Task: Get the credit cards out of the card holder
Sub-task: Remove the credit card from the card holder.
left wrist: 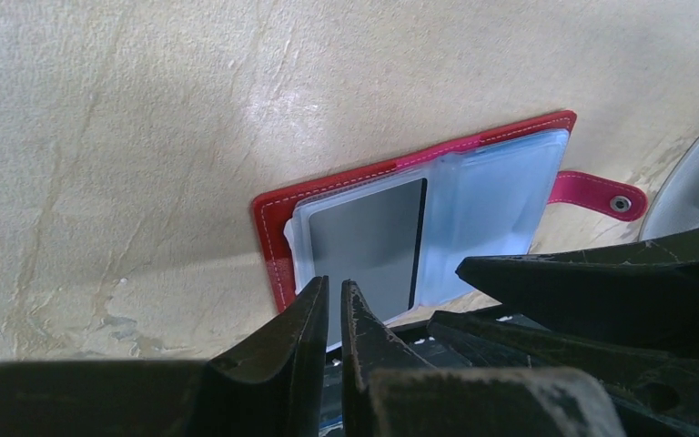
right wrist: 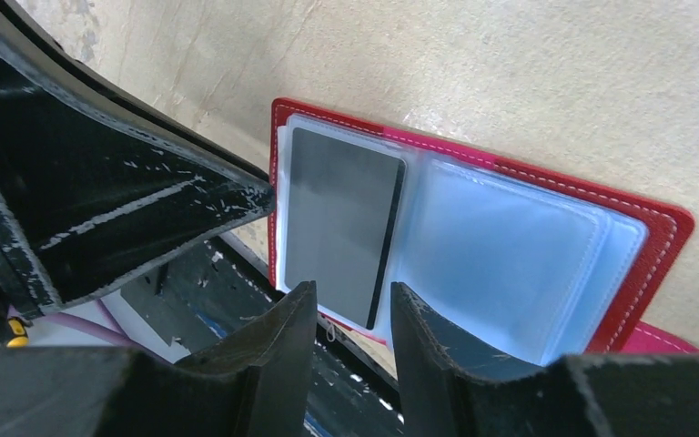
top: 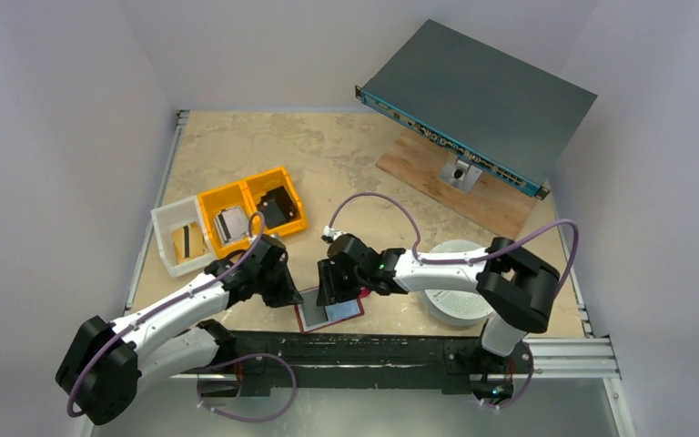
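The card holder (top: 332, 314) lies open and flat at the table's near edge, red with pale blue-grey sleeves (right wrist: 510, 264). A grey credit card (left wrist: 364, 241) with a black edge sits in its left sleeve. My left gripper (left wrist: 335, 296) hovers at the holder's far left corner, its jaws drawn to a thin slit with nothing seen between them. My right gripper (right wrist: 353, 296) stands open over the card's right edge, toward its far end, holding nothing. A yellow card (top: 187, 241) with a dark stripe lies in the white bin (top: 166, 228).
Two yellow bins (top: 253, 193) behind the left arm hold a silvery part (top: 229, 225) and a black part (top: 278, 208). A white round object (top: 460, 282) sits by the right arm. A grey flat box (top: 478, 100) rests tilted on a wooden board at back right.
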`<control>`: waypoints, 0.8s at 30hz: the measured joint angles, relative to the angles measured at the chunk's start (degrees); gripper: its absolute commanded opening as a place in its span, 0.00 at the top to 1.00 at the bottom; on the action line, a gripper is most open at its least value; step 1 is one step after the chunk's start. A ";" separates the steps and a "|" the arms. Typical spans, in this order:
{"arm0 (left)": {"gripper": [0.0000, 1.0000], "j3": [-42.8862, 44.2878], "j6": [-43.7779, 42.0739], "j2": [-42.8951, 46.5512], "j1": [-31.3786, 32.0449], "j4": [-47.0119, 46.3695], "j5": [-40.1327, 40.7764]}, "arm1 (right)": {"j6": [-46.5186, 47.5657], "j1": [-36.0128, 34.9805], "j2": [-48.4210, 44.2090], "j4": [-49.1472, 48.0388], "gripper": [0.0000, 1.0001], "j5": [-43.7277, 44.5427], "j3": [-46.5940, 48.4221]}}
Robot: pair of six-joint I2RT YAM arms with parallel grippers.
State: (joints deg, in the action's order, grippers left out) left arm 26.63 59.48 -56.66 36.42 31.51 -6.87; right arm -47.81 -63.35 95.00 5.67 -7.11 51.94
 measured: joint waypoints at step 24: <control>1.00 -1.90 0.55 -1.25 0.02 -2.32 -1.11 | -1.11 0.35 3.98 -3.98 0.65 -2.91 -0.20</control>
State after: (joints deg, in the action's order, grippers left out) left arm 24.73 60.03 -57.91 36.45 29.19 -7.99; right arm -48.93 -63.00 98.98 1.69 -10.02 51.75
